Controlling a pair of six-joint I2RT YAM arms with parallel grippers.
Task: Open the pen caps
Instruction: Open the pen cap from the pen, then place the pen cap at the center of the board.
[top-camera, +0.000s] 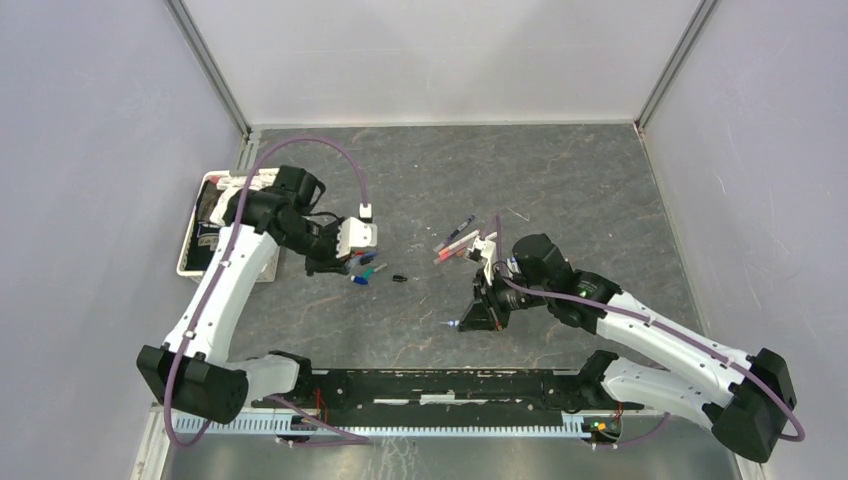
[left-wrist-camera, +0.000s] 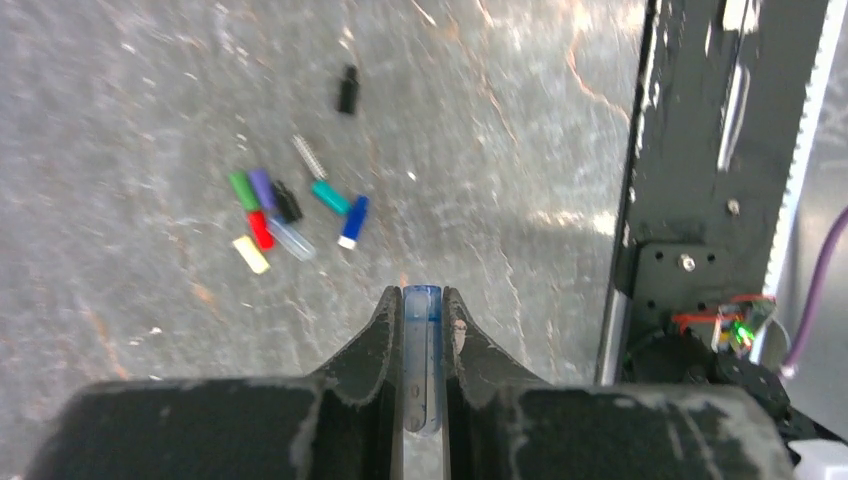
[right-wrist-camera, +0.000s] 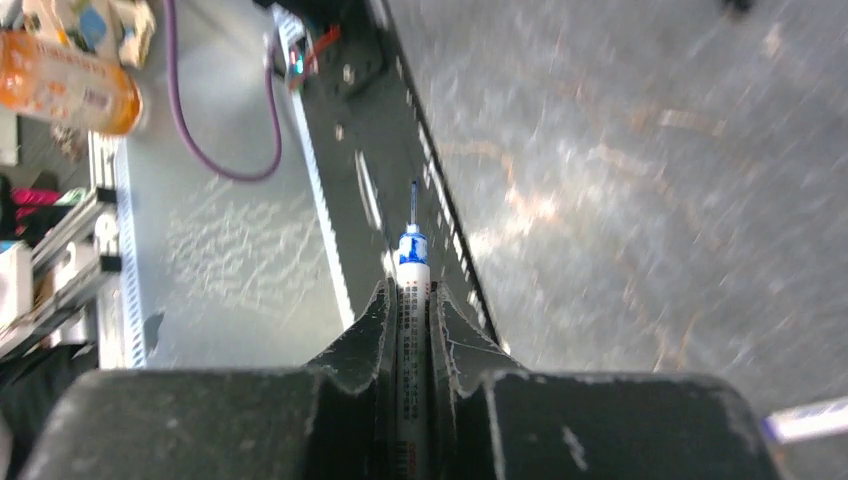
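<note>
The left arm (top-camera: 225, 290) rises from its base at the near left corner, bends at a high elbow and reaches right toward the table's middle, wrist tipped downward. The left gripper (left-wrist-camera: 421, 300) points down, its black fingers (left-wrist-camera: 382, 335) pressed close on a clear, blue-ended pen cap (left-wrist-camera: 421, 345) that stands lengthwise between them. The right arm (top-camera: 660, 330) stretches low from the near right corner toward the centre, then folds back at the wrist. The right gripper (right-wrist-camera: 413, 295) aims left, jaws clamped on a white pen (right-wrist-camera: 412, 330) whose blue-collared tip pokes out past the fingertips.
</note>
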